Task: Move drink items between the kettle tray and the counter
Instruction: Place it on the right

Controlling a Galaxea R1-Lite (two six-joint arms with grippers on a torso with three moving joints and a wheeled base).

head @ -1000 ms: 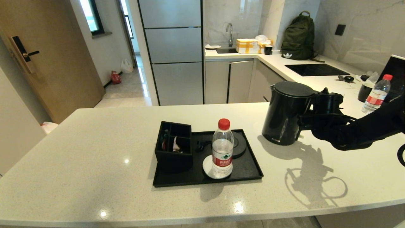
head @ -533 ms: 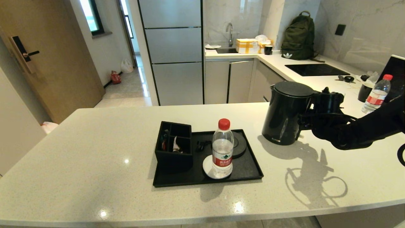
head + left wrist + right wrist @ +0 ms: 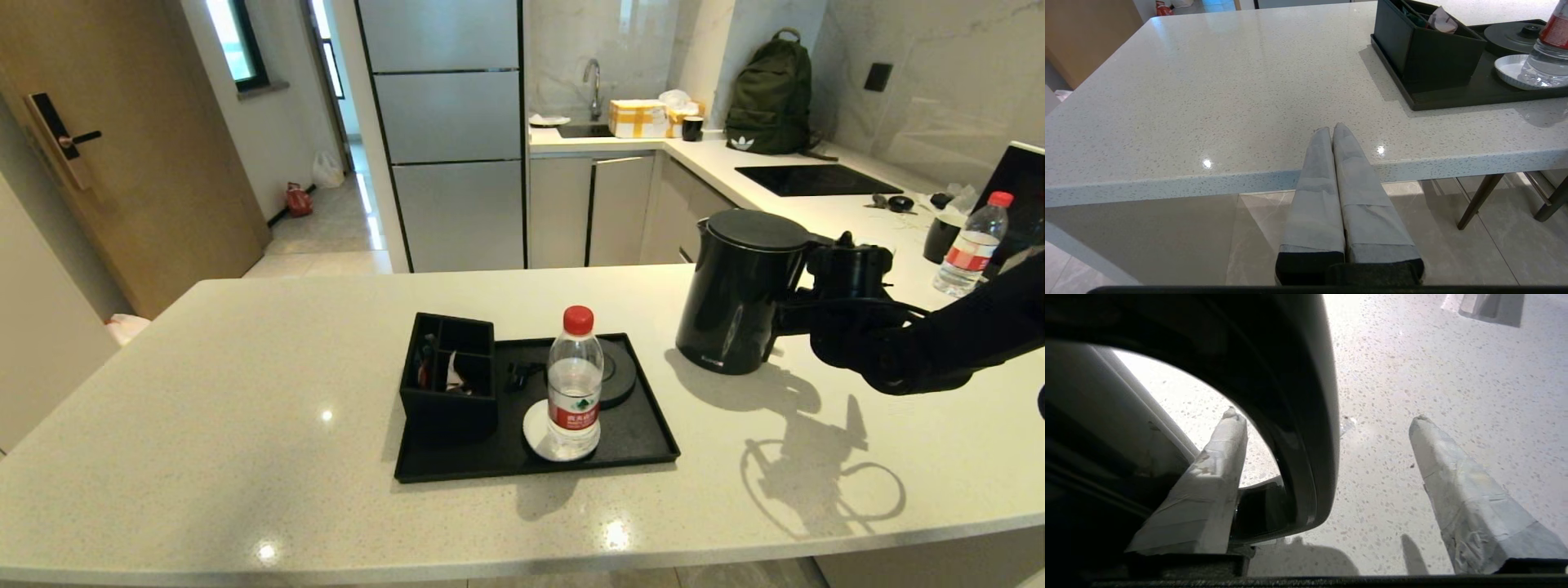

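Right gripper [image 3: 1327, 416] spread, straddling kettle [image 3: 739, 290] handle; left gripper [image 3: 1333, 130] pressed together off worktop [image 3: 245, 367] edge.

No legible text anywhere.

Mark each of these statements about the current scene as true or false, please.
1. The kettle stands on the counter, off the tray. True.
2. The right gripper is shut tight on the kettle handle. False: its fingers stand apart, one inside the handle loop, one outside.
3. The water bottle stands on the tray. True.
4. The left gripper is open above the tray. False: its fingers are shut, at the counter's near edge.
5. The round kettle base carries the kettle. False: it is bare.
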